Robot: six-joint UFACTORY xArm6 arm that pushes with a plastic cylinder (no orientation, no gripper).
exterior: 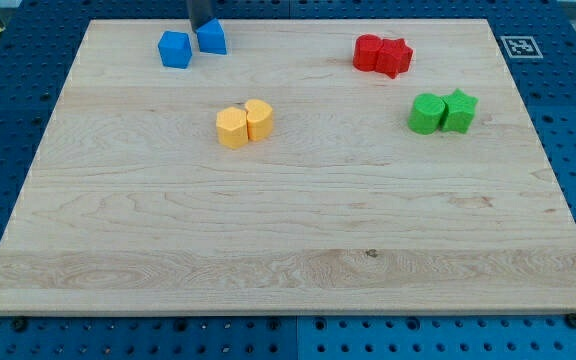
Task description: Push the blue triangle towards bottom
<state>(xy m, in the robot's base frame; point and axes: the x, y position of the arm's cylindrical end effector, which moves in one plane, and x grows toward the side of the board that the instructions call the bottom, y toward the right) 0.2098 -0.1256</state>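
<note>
The blue triangle (212,38) lies near the view's top left of the wooden board (288,240). A blue cube (175,49) sits just to its left, nearly touching it. My tip (202,24) comes down from the view's top edge and stands right behind the blue triangle, at its upper left side, touching it or almost touching it. The rod's very end is partly hidden behind the triangle.
Two yellow blocks (244,123) lie together below the blue ones, left of the board's centre. Two red blocks (382,55) sit at the top right. Two green blocks (443,112) sit at the right. A fiducial marker (518,46) is off the board's top right corner.
</note>
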